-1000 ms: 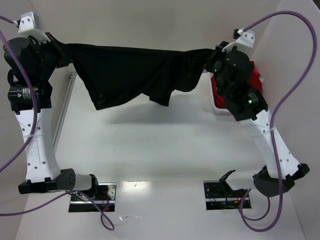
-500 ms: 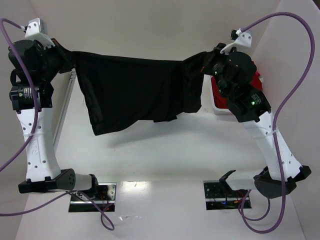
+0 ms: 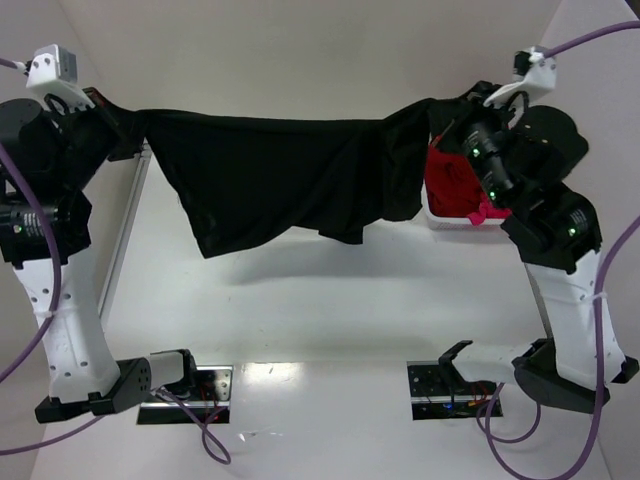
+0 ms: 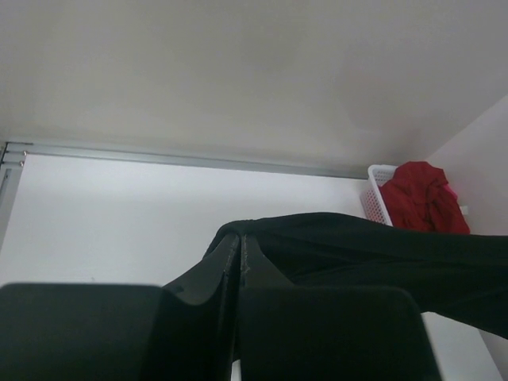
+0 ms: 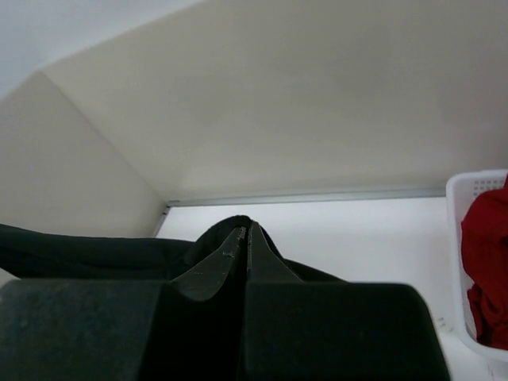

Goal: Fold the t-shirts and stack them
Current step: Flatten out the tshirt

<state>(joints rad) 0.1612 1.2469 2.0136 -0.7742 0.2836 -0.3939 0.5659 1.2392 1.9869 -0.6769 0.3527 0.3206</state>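
While my left gripper and right gripper pinch it, fully closed, the black t-shirt hangs stretched between their fingers.

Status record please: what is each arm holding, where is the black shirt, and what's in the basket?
left fingers: shut on one end of the black t-shirt
right fingers: shut on its other end
black t-shirt: stretched between the arms, hanging above the table, unfolded
basket: far right, holds red t-shirt; pink cloth at near edge
stack: none visible
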